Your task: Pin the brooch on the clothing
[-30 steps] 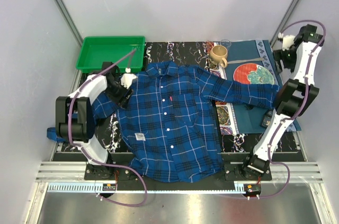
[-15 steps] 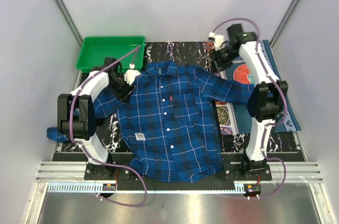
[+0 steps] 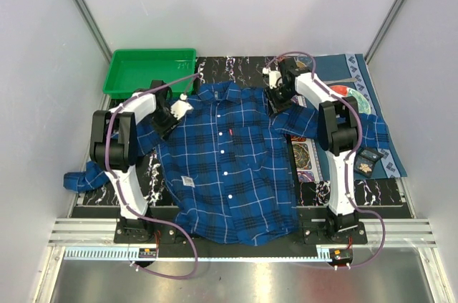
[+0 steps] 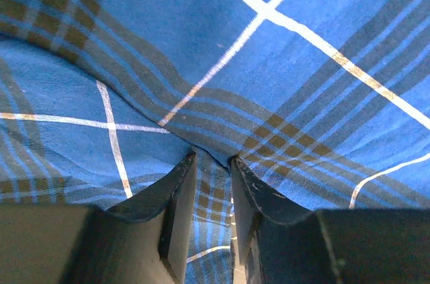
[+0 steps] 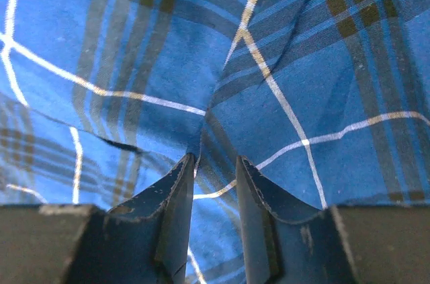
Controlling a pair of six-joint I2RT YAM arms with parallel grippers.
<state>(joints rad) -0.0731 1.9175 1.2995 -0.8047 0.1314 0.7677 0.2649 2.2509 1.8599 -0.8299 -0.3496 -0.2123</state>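
Note:
The clothing (image 3: 229,167), a blue plaid shirt with white buttons, lies front-up across the dark table. My left gripper (image 3: 169,118) is down on its left shoulder, and my right gripper (image 3: 274,102) is on its right shoulder near the collar. In the left wrist view the left gripper (image 4: 211,160) has narrow jaws with a ridge of plaid cloth (image 4: 269,62) pinched between them. The right wrist view shows the same: the right gripper (image 5: 215,160) is closed on a raised fold of cloth (image 5: 302,96). The brooch is not visible in any view.
A green tray (image 3: 114,88) stands at the back left. A patterned blue mat (image 3: 386,152) at the right holds a small dark case (image 3: 366,160) and a red round plate (image 3: 354,92), partly behind the right arm. One sleeve (image 3: 79,176) trails toward the left edge.
The right arm swung in from the far right onto the shirt's right shoulder. Both pairs of jaws narrowed onto cloth. The sleeves shifted, the left one now trailing to the lower left.

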